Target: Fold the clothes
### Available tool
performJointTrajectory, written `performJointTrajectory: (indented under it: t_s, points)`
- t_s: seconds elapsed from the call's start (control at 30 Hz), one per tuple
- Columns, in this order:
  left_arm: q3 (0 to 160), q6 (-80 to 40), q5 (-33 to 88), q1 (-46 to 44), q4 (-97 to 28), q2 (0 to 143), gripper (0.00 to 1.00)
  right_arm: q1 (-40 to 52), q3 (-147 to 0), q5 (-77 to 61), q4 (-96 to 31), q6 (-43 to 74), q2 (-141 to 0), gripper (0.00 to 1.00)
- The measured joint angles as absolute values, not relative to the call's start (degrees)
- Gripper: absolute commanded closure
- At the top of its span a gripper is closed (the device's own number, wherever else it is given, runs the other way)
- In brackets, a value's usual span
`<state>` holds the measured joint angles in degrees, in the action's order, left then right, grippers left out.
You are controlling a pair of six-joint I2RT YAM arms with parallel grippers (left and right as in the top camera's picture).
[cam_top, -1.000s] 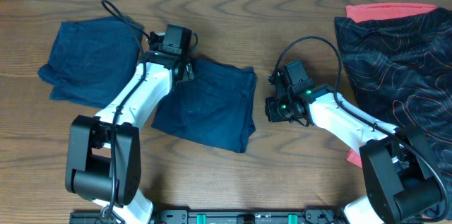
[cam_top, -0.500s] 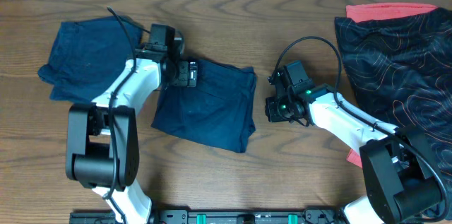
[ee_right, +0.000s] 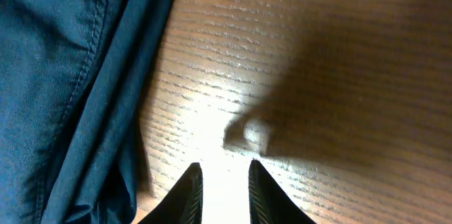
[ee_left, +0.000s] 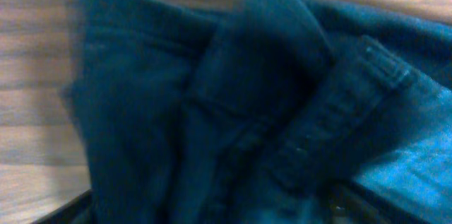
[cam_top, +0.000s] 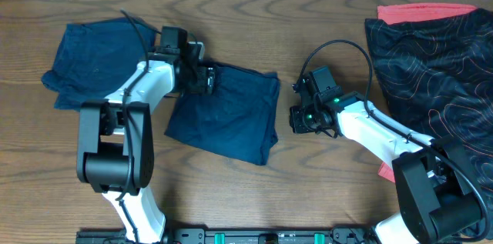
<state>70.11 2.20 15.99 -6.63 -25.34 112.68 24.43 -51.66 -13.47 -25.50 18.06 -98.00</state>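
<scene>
- Overhead: a folded navy garment [cam_top: 92, 67] lay at the left. A second navy garment [cam_top: 231, 117] sat mid-table, folded by my reading, with the left gripper [cam_top: 202, 79] at its upper-left corner. The patterned pile [cam_top: 439, 67] at the right looked untouched.
- Left wrist: navy cloth and a waistband [ee_left: 339, 111] filled the frame, so I could not tell the fingers' state.
- Right wrist: the right gripper [ee_right: 222, 192] hung over the bare table [ee_right: 318, 54] beside the second garment's edge, its fingers [ee_right: 189, 190] narrowly apart and holding nothing.

Worktop [cam_top: 308, 190]: folded pants [cam_top: 227, 117] at centre, second folded garment [cam_top: 92, 67] upper left, garment pile [cam_top: 439, 67] far right.
</scene>
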Motion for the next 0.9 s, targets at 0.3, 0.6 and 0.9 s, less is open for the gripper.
performJointTrajectory:
  t_s: [0.3, 0.6, 0.9]
  points:
    - [69.7, 2.6, 20.7, -8.9, -27.4, 112.8, 0.94, 24.4, -51.7, -13.5, -25.7, 18.1, -98.0, 0.82]
    - [69.4, 2.5, 20.3, -8.0, -28.0, 105.6, 0.94, 22.9, -51.7, -13.5, -28.1, 18.3, -98.0, 0.85]
    - [69.4, -7.4, 9.8, -1.1, -12.4, 92.2, 0.94, 16.2, -51.7, -13.3, -30.6, 18.3, -94.8, 0.85]
